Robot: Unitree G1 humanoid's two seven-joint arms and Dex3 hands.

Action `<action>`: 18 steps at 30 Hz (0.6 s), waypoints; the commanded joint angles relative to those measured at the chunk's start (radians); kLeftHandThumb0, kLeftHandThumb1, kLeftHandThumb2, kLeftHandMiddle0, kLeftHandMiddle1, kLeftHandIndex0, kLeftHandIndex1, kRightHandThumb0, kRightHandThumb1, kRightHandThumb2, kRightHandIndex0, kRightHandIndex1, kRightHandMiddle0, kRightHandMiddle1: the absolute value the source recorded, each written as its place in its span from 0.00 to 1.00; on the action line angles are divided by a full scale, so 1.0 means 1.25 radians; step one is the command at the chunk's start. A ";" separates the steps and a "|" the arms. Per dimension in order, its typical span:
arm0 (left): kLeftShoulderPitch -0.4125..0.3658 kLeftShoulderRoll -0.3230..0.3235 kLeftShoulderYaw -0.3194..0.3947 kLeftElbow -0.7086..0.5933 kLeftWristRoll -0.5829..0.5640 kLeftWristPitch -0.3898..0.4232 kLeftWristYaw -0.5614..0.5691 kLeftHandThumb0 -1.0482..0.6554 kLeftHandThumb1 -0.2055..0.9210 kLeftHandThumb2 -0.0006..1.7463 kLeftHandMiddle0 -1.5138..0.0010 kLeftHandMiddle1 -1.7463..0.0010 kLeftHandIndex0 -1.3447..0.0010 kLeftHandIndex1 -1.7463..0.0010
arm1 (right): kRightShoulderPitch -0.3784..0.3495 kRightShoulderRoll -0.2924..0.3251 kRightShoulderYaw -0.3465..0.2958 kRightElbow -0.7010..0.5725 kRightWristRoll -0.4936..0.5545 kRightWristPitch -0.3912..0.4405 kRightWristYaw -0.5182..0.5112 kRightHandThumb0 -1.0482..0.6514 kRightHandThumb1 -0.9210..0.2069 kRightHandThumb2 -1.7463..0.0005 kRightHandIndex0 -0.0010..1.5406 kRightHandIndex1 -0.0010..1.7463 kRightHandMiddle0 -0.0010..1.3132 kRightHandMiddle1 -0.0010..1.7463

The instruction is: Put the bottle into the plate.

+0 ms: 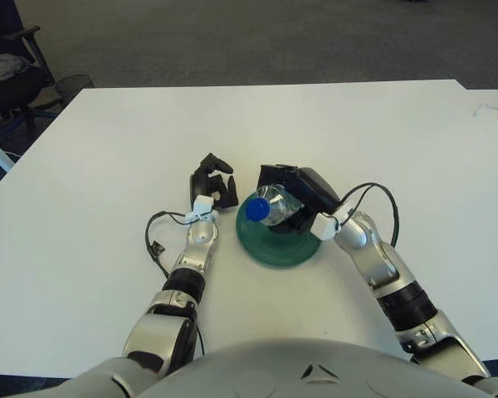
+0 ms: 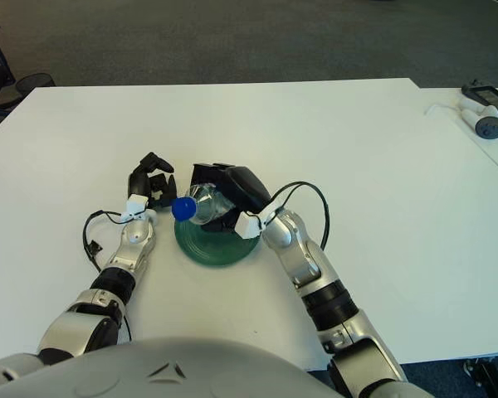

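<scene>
A clear plastic bottle (image 1: 268, 206) with a blue cap lies tilted, cap pointing left, above the far part of the green plate (image 1: 279, 246). My right hand (image 1: 292, 192) is shut on the bottle, fingers wrapped round its body from behind. The plate sits on the white table just in front of me. My left hand (image 1: 213, 187) shows just left of the plate's far rim, its black fingers curled and holding nothing.
A black cable (image 1: 156, 236) loops on the table left of my left forearm. The white table (image 1: 357, 141) stretches wide beyond the plate. A small device and cable (image 2: 481, 116) lie at the far right. A chair and bin (image 1: 33, 83) stand off the table's left.
</scene>
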 commanded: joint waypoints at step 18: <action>0.050 0.005 0.003 0.035 -0.003 0.007 0.001 0.30 0.31 0.88 0.12 0.00 0.44 0.00 | -0.034 0.004 -0.011 0.051 0.020 0.007 0.012 0.52 0.49 0.28 0.76 1.00 0.71 1.00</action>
